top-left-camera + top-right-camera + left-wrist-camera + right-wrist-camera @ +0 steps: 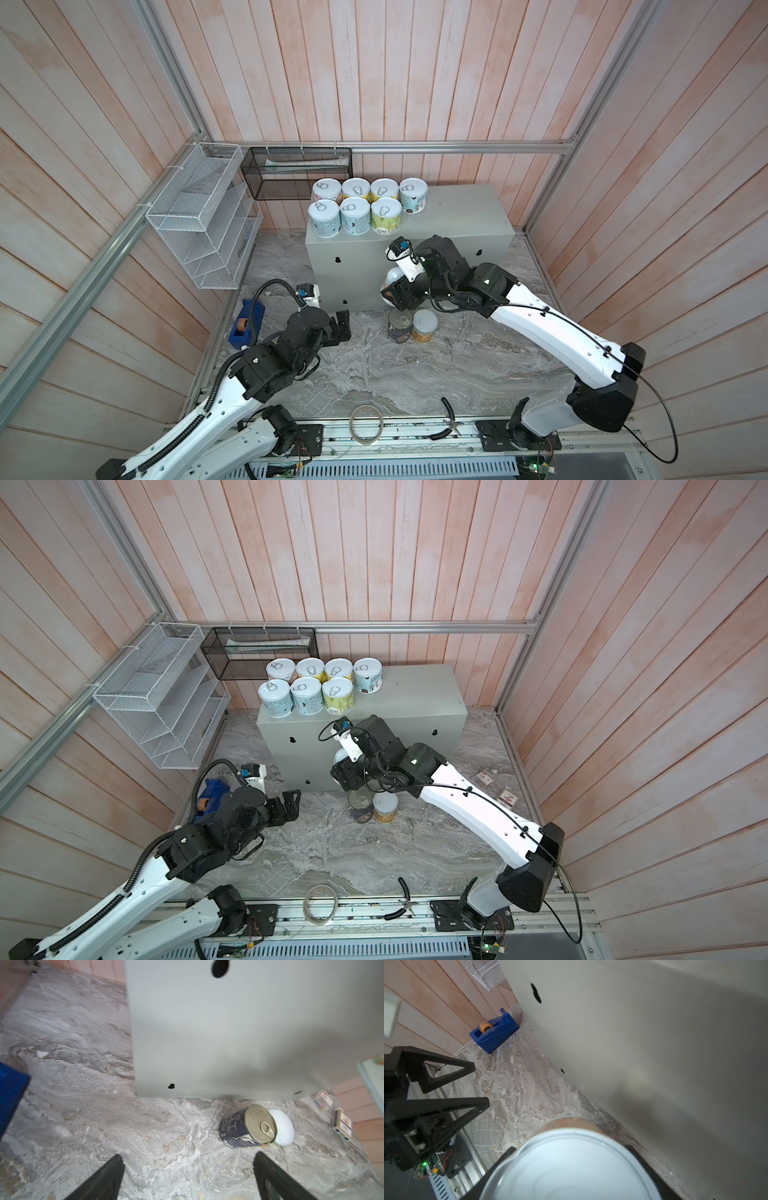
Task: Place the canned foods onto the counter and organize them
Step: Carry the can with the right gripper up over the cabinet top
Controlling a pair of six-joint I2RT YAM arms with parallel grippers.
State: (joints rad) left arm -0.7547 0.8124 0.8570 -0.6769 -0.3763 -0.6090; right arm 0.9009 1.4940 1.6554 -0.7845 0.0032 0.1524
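Right gripper (391,294) hung angled down before the counter (353,266), clamped around a silver-lidded can (571,1172) — left gripper (189,1156) stood wide open, empty.

**Pastel labels over grey-green and marble**

The counter (457,216) is finished in pale grey-green and dotted with small black keyhole marks. Silver lids are shared by the teal cans (355,224), whose labels are scattered with dark motifs, and by the yellow cans (386,224), printed in yellow-green. The navy can (234,1128) is topped in dull gold, and the white-lidded can (424,321) is banded in yellow-orange. The brown-sided can (566,1123) is capped in pale silver. The marble surface (415,374) is veined in grey, white and brown. The tape dispenser (494,1032) is coloured deep blue and its roll amber. The wall planks (415,83) are washed pinkish beige. The wire rack (195,216) is painted white and the mesh basket (297,183) black.
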